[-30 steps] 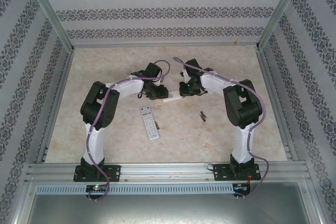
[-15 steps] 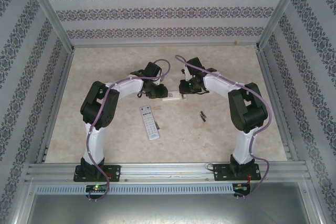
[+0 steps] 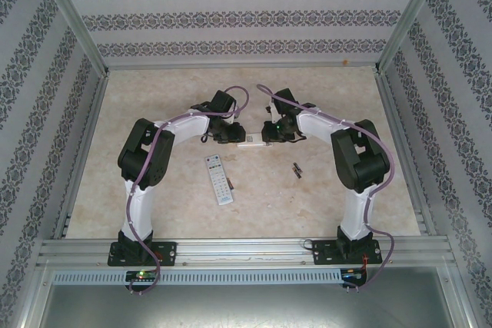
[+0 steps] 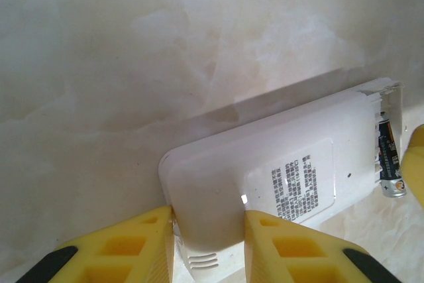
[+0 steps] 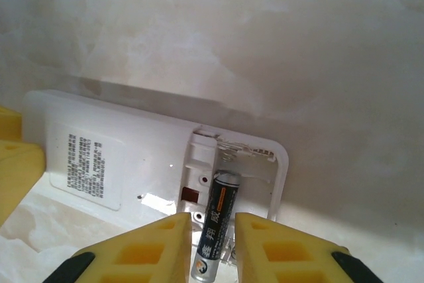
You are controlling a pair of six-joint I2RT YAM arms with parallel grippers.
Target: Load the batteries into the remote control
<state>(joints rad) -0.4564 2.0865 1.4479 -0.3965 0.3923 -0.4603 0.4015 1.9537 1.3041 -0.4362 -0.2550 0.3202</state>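
A white remote lies back up, its battery bay (image 5: 228,164) uncovered at one end. My left gripper (image 4: 209,220) is shut on the remote (image 4: 265,157) at the closed end, yellow pads pressed to both sides. My right gripper (image 5: 214,226) is partly open around a dark battery (image 5: 222,203). The battery's far end sits near the spring in the right slot and its silver near end sticks out past the remote's edge. The same battery (image 4: 389,157) shows in the left wrist view. From above, the held remote (image 3: 250,144) spans between both grippers. Three more batteries (image 3: 296,170) lie on the table.
A second white remote (image 3: 218,179), buttons up, lies on the marble table in front of the left arm. Patterned walls and aluminium posts (image 3: 77,21) enclose the table on three sides.
The right wrist has shifted a little at the remote's open end, out and back again. The left arm and the held remote have stayed put.
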